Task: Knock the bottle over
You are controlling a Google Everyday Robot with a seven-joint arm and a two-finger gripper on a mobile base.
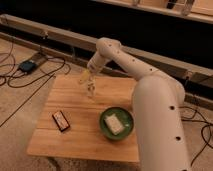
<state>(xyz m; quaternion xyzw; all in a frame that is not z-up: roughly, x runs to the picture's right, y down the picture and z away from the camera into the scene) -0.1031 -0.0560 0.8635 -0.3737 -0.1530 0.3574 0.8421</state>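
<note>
One sideways push seems the next need: the bottle (pixel 91 91) stands upright near the far edge of the worktop (pixel 75 137), the gripper (pixel 85 77) just beside its top; whether the jaws are open, I cannot tell.

The wooden table (pixel 75 137) bears 1 green bowl (pixel 103 126) holding a white block (pixel 115 123), and 1 dark packet (pixel 61 120).

tool (pixel 84 77) by upright bottle (pixel 91 91), wooden table (pixel 75 137)

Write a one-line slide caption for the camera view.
The hand is beside the top of the upright bottle on the table, with a green bowl nearby.
</note>
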